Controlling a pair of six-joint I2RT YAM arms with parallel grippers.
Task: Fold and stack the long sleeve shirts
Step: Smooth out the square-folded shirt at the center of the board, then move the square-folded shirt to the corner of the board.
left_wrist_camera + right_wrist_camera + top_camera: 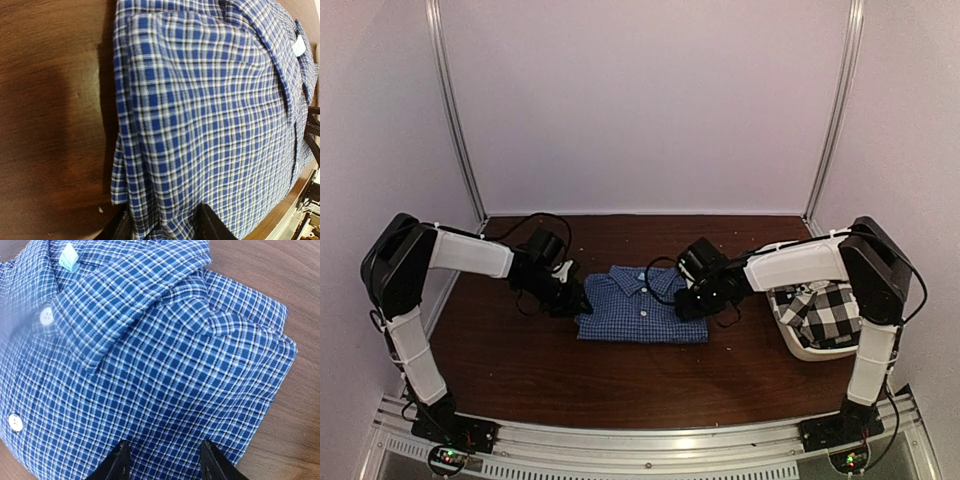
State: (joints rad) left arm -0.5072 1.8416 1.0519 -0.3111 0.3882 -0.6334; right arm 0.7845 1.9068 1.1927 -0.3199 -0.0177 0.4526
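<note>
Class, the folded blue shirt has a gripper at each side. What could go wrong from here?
1. The left gripper and right gripper straddle opposite edges of the blue shirt; closing or lifting unevenly could pull its folds open.
2. The black-and-white shirt lies crumpled in the white tub; pulling it out might drag the tub.

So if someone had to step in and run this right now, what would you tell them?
Left gripper: open, straddling an edge of the blue shirt.
Right gripper: open, over its opposite side.
Blue shirt: folded, mid-table, collar showing.
Black-and-white checked shirt: bunched in the white tub, far right.
Done: one fold. Left: fold the checked shirt, stack both.
</note>
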